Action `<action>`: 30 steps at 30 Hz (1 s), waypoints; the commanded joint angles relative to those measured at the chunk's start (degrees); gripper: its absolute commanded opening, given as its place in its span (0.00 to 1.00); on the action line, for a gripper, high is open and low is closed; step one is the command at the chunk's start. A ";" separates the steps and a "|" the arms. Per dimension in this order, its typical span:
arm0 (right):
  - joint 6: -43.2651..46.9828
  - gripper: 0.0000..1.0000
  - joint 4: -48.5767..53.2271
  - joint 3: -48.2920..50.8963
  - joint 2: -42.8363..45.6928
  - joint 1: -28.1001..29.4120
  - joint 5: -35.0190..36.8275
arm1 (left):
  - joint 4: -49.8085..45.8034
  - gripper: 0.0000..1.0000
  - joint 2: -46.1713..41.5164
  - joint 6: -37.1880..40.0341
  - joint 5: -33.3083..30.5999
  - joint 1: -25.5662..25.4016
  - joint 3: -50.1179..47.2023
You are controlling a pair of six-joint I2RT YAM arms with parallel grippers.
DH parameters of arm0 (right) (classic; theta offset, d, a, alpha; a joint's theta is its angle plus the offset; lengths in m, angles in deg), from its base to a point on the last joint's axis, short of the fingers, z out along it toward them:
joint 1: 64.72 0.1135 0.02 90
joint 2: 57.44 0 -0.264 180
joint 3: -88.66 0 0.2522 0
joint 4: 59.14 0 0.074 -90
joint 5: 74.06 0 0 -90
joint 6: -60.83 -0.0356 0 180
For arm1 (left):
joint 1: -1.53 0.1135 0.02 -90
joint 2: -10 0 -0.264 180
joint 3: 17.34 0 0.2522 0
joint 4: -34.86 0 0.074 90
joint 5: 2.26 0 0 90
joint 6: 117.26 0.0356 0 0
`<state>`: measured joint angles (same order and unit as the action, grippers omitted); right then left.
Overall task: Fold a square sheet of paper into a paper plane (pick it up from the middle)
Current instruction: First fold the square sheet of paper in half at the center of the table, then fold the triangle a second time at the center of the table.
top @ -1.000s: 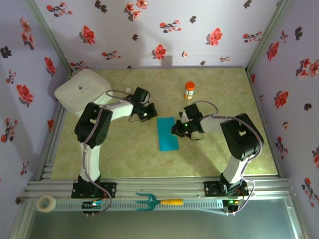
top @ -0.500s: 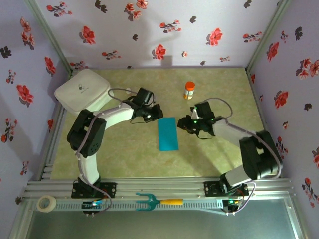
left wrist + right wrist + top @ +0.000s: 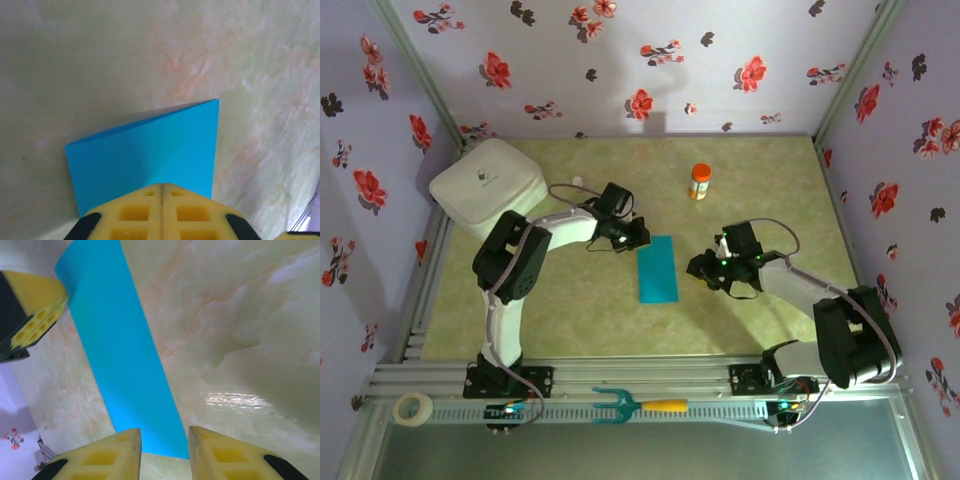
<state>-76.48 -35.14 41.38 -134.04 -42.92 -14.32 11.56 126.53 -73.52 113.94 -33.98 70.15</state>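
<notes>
Teal folded paper (image 3: 657, 268) is laid flat mid-frame on the tabletop (image 3: 570, 310), apparently gripped at its upper-left corner by nearly shut left jaws; right jaws are held part-open, empty, alongside.

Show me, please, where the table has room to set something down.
Free: the near strip between the folded blue paper and the rail; the far right corner past the orange bottle. Crowded: the middle, left gripper and right gripper flanking the paper; white box far left.
</notes>
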 commanded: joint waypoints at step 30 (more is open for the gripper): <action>-4.81 0.40 -6.64 2.66 -7.07 6.58 -6.82 | 5.15 0.07 3.05 -1.20 0.62 1.62 -6.71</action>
<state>-79.43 -39.21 43.13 -140.42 -36.91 -19.30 19.65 127.27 -74.33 115.86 -32.54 65.01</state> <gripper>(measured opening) 0.403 0.077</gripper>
